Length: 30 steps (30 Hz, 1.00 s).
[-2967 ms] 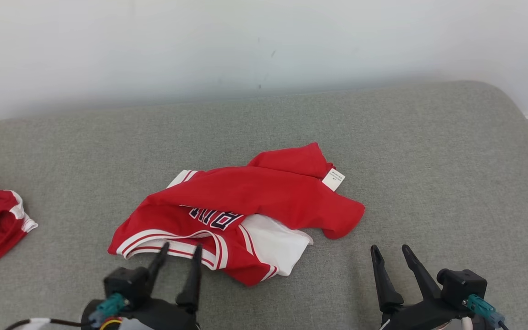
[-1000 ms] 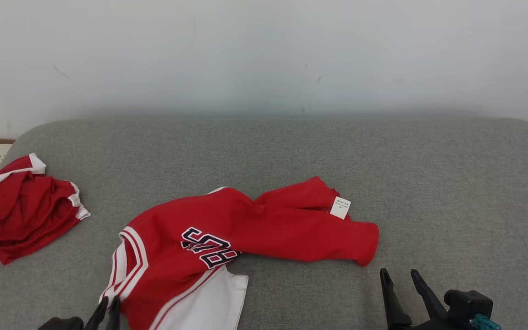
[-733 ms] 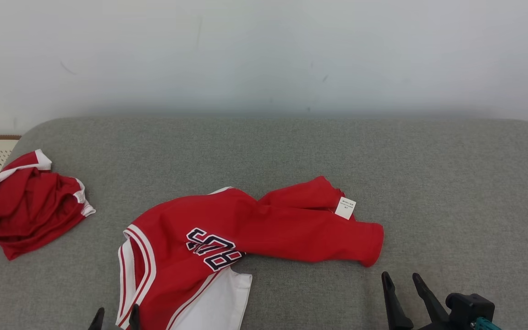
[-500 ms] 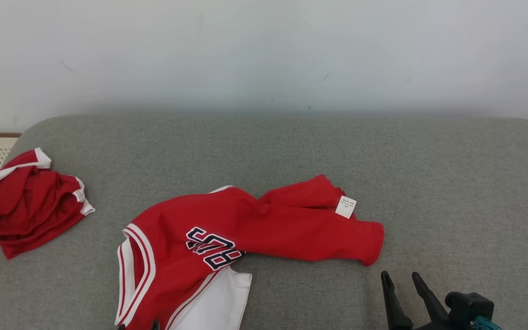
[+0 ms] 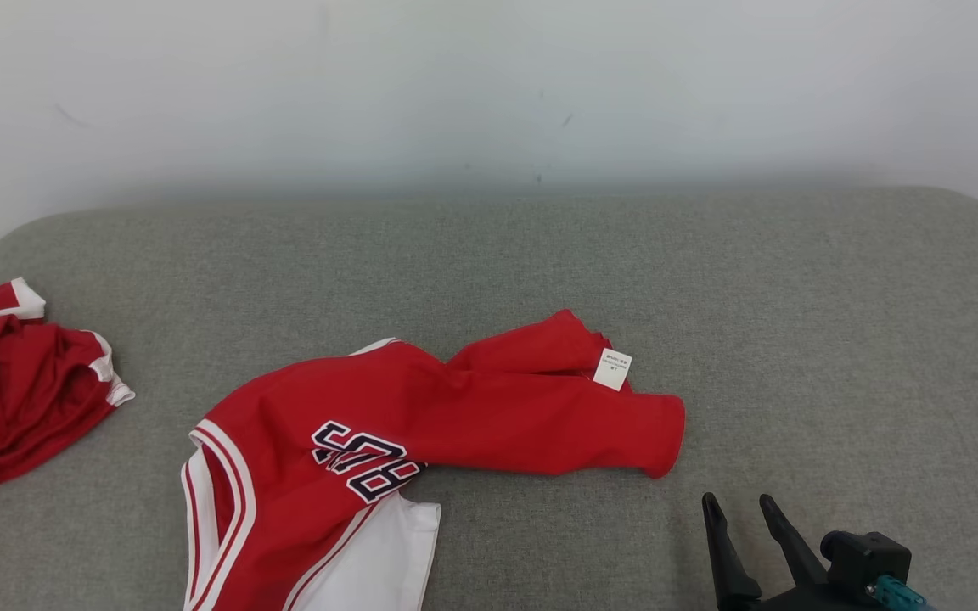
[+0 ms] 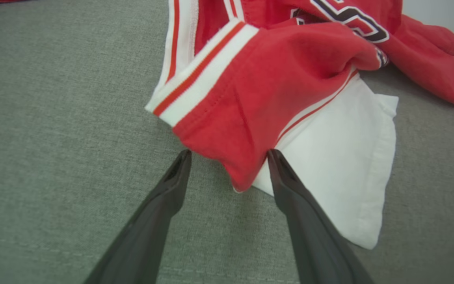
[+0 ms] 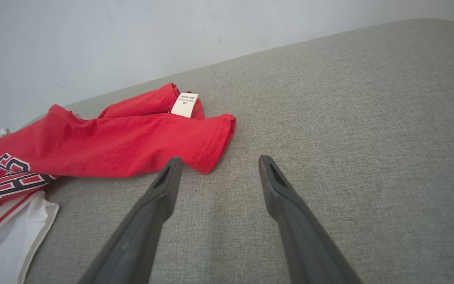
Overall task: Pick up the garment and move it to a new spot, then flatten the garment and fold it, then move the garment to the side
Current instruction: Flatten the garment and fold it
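Grey cushion (image 5: 795,339) carries everything. Jersey (image 5: 455,407) lies mid-cushion toward its front edge, strung out and twisted, white panel (image 5: 370,560) poking out underneath.

Progress, my read: it's down on the cushion with nothing gripping it, but the relocate step looks unfinished. You can't confirm the spot from this. Flatten not done, fold not started, move-aside pending.

Second red garment (image 5: 14,399) is bunched at the cushion's left end, well apart from the jersey.

Left hand (image 6: 229,154): jaws spread, low at the cushion's front, jersey's hem corner lying between the fingers unclamped. Right hand (image 5: 739,501): spread too, empty, over bare cushion near the jersey's right end.

Hard to read:
- jersey's near edge cut off in head view
- lettering (image 5: 362,458) half folded under
- care label (image 5: 612,369) text illegible
- second garment clipped at frame edge
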### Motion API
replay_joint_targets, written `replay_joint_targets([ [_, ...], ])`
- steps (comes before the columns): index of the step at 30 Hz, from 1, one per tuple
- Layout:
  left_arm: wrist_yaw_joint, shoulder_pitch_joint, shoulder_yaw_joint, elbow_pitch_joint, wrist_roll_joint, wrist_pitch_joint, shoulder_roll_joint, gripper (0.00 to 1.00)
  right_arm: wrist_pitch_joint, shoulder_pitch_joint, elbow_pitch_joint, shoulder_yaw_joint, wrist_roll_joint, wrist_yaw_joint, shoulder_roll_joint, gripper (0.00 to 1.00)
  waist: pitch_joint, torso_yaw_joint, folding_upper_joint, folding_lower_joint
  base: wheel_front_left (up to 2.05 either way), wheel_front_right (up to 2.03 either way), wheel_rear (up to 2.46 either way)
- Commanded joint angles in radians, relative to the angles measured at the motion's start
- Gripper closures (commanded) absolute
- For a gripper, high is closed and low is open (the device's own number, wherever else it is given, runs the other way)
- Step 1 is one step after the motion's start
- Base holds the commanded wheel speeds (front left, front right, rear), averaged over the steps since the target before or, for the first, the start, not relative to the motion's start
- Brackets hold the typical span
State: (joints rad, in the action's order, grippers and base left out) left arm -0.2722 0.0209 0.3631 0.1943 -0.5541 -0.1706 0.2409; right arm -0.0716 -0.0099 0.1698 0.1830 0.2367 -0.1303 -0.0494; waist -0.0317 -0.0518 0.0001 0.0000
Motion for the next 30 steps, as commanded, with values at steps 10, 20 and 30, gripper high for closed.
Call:
replay_joint_targets([
  [10,0.057,-0.194,-0.007,0.064,0.050,-0.015,0.072,1.00,-0.001,-0.017,0.001,0.003,-0.007,-0.001,-0.002,0.00,-0.016,-0.029,-0.0001,0.0000,0.00,0.00,0.00],
  [20,0.129,-0.433,0.006,0.113,0.091,0.053,0.159,1.00,-0.019,-0.045,0.025,0.013,0.013,-0.001,-0.002,0.00,-0.039,-0.058,-0.0001,0.0000,0.00,0.00,0.00],
  [30,0.137,-0.382,-0.003,0.231,0.060,-0.017,0.140,0.00,-0.045,-0.042,0.069,0.019,0.027,-0.001,-0.002,0.00,-0.019,-0.075,-0.0001,0.0000,0.00,0.00,0.00],
])
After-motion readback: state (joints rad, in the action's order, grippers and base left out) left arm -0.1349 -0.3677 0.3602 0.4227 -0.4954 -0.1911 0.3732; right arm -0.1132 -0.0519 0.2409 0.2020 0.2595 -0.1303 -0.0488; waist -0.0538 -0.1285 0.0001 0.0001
